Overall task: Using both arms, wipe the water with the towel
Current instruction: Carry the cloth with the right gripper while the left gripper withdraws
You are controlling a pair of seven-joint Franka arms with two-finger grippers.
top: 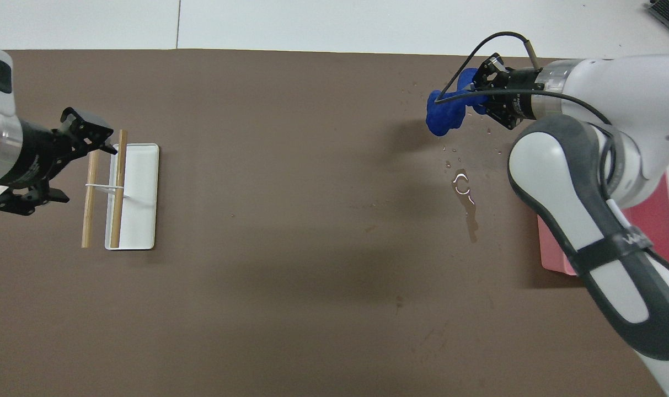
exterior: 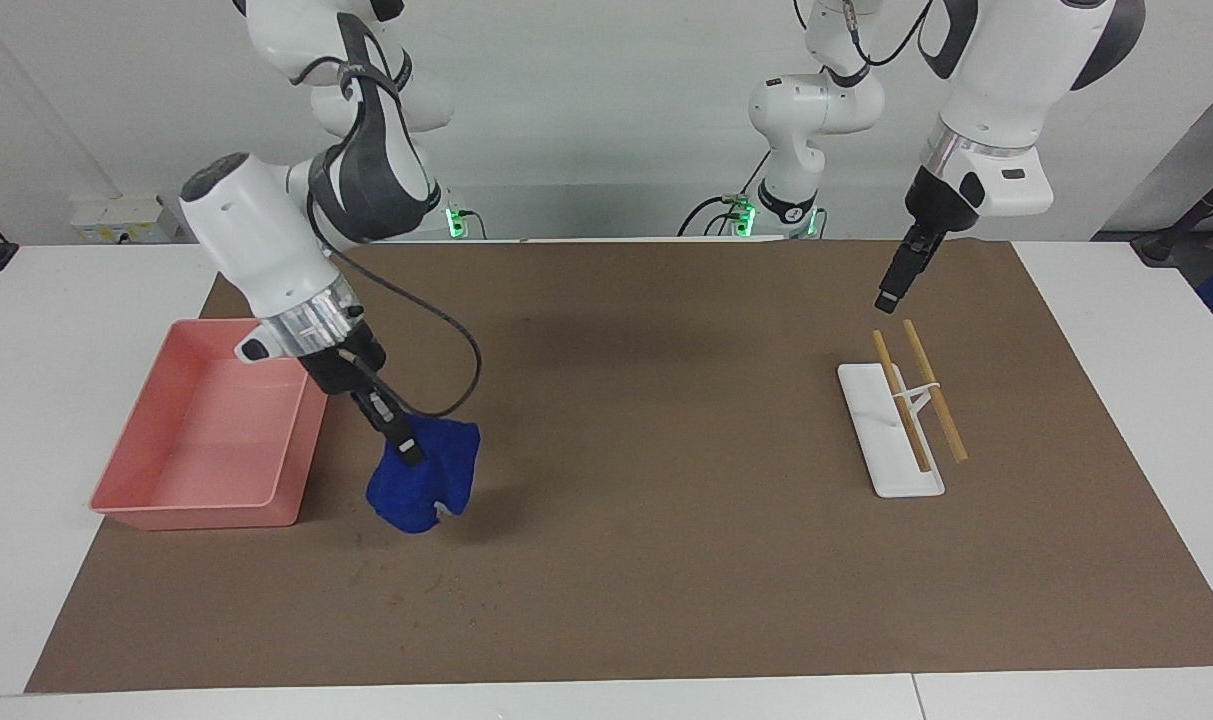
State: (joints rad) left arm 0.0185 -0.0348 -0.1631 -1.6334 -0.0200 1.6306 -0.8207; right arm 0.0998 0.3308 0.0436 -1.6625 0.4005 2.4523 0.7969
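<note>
My right gripper (exterior: 404, 448) is shut on the top of the deep-blue towel (exterior: 426, 490). The towel hangs bunched, low over the brown mat, beside the pink tray (exterior: 206, 430). I cannot tell whether its lower end touches the mat. In the overhead view the right gripper (top: 471, 92) and the towel (top: 443, 116) are beside a thin water puddle (top: 465, 198) with small drops around it. My left gripper (exterior: 888, 296) is empty. It is up over the mat at the left arm's end, just above the wooden sticks, and also shows in the overhead view (top: 103, 140).
A white rest (exterior: 891, 440) with two wooden sticks (exterior: 931, 390) lies toward the left arm's end; it also shows in the overhead view (top: 133, 196). The pink tray (top: 662, 220) is partly hidden under the right arm. A brown mat (exterior: 666, 560) covers the table.
</note>
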